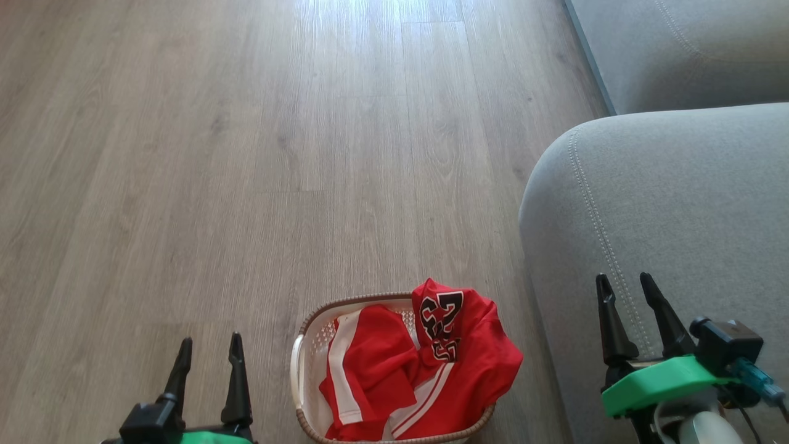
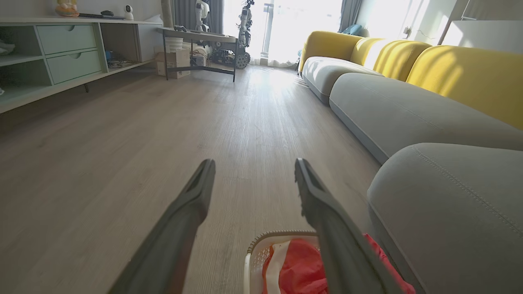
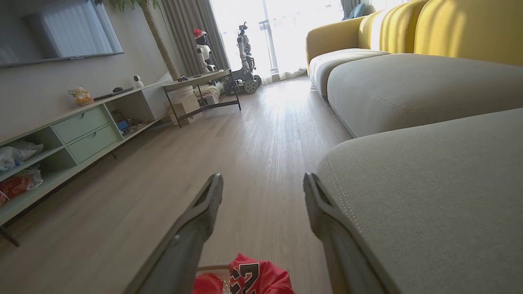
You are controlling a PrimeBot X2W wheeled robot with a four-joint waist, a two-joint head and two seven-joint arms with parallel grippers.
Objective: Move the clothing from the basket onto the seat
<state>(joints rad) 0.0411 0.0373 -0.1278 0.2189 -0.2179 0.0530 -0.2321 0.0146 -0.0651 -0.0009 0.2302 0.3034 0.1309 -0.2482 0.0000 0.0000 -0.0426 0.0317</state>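
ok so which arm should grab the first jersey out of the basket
Probably right. The right end effector, open, is at the edge of the grey sofa, and the numbered jersey spills over the basket rim on that side. The left end effector is on the far side.

Wide-spread right end effector (image 3: 262,177) — red clothing (image 3: 255,279) at bottom edge, grey seat (image 3: 429,196) alongside
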